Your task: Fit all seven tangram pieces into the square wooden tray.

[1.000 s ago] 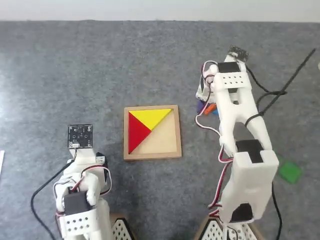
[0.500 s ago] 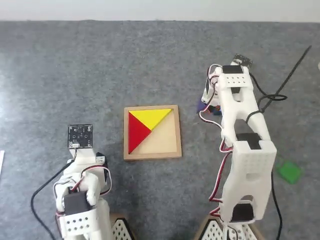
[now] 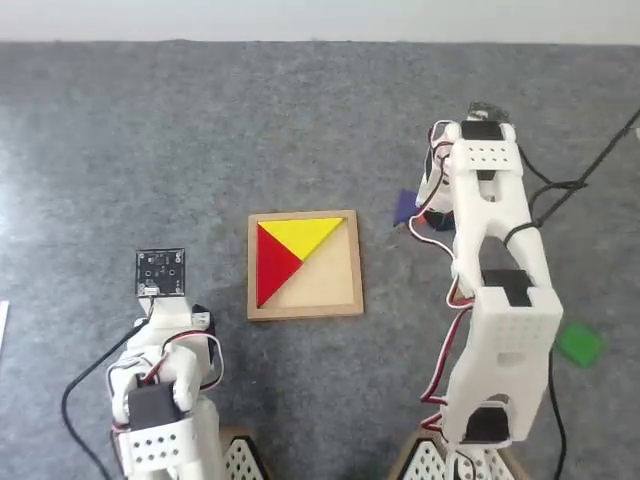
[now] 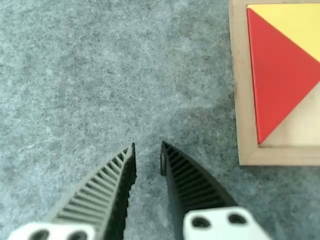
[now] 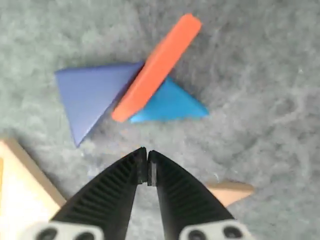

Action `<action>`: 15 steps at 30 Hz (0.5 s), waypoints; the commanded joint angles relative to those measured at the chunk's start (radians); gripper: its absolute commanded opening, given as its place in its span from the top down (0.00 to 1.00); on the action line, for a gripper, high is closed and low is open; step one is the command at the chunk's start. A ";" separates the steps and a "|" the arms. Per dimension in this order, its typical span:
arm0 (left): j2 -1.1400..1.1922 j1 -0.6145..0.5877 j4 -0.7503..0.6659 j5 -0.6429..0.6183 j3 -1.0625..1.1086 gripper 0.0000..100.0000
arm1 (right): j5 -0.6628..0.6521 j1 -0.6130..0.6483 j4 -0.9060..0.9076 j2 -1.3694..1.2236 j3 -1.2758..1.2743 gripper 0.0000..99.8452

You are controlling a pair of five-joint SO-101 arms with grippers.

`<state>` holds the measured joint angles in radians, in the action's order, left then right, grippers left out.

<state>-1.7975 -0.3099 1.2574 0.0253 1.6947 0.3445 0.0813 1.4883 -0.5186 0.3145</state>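
From the right wrist, the orange piece seemingly leans across a purple triangle and a blue triangle, which the arm mostly hides from above. The right pincer is pressed closed and the left pincer narrowly parted.

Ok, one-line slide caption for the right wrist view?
Right arm's shut jaws near an orange piece tilted across a dark blue triangle and a light blue triangle on grey mat.
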 commanded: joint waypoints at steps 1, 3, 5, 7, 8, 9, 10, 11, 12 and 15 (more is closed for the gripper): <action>-0.018 0.000 0.003 0.002 -0.012 0.92 | -0.058 0.001 0.051 0.104 0.046 0.99; -0.018 0.000 0.003 0.002 -0.012 0.92 | -0.074 0.007 0.082 0.125 0.046 0.99; -0.018 0.000 0.003 0.002 -0.012 0.92 | -0.086 0.013 0.099 0.142 0.046 0.99; -0.018 0.000 0.003 0.002 -0.012 0.92 | -0.084 0.012 0.090 0.143 0.048 0.99; -0.018 0.000 0.003 0.002 -0.012 0.92 | -0.080 0.012 0.070 0.143 0.049 0.99; -0.018 0.000 0.003 0.002 -0.012 0.92 | -0.080 0.013 0.050 0.143 0.049 0.99; -0.018 0.000 0.003 0.002 -0.012 0.92 | -0.080 0.019 0.036 0.143 0.051 0.99; -0.018 0.000 0.003 0.002 -0.012 0.92 | -0.069 0.022 0.024 0.148 0.052 0.99; -0.018 0.000 0.003 0.002 -0.012 0.92 | -0.035 0.033 0.010 0.153 0.054 0.99; -0.018 0.000 0.003 0.002 -0.012 0.92 | 0.126 0.045 -0.025 0.145 0.054 0.90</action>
<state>-1.7975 -0.3099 1.2574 0.0253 1.6947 0.3475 0.1120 1.4991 -0.4480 0.3145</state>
